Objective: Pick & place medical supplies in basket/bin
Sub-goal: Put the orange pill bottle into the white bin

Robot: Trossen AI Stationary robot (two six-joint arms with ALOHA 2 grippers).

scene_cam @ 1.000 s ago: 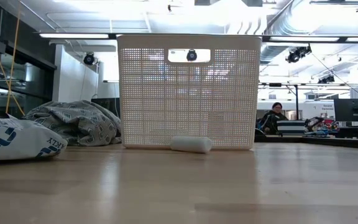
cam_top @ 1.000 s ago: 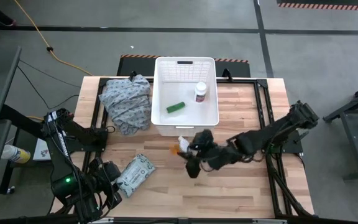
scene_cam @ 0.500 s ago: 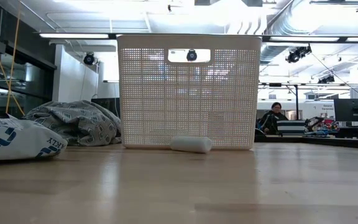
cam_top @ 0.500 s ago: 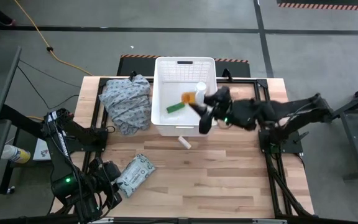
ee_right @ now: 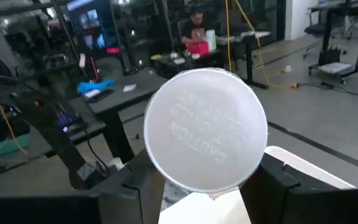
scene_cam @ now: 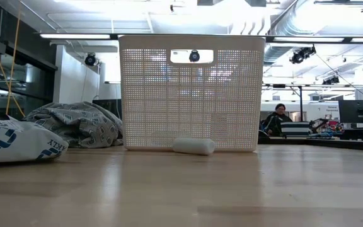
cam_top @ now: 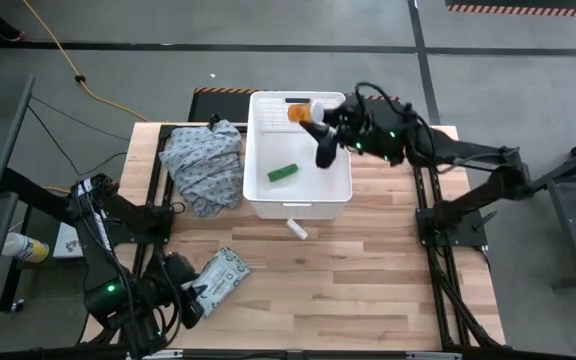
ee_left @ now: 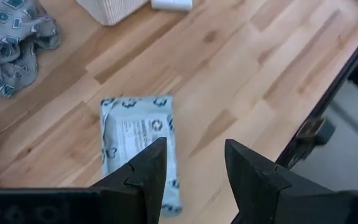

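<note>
My right claw (ee_right: 207, 177) is closed on a small orange piece (cam_top: 296, 112) with a round white cap (ee_right: 205, 127); the cap fills the space between the two fingers in the right wrist view. In the high view this claw (cam_top: 314, 120) hangs in the upper middle of the frame, over the far rim of the white bin (cam_top: 250, 150), beside the handle slot. I judge the step in hand is the carry and drop of this piece.

The piece seems to sit almost over the rim and not over the floor of the bin. So the next move, I think, is to bring it a little toward the centre of the bin, go lower, and only then open the fingers; otherwise it may fall outside.

Inside the bin lies the green stick-shaped box (cam_top: 282, 173). The white tube (cam_top: 297, 229) is on the table, just beside the near wall of the bin. The soft packet (ee_left: 140, 146) lies in the lower left of the high view, and my left claw (ee_left: 194, 162) is moving well above it, open and empty. The cloth (cam_top: 203, 165) is left of the bin
</note>
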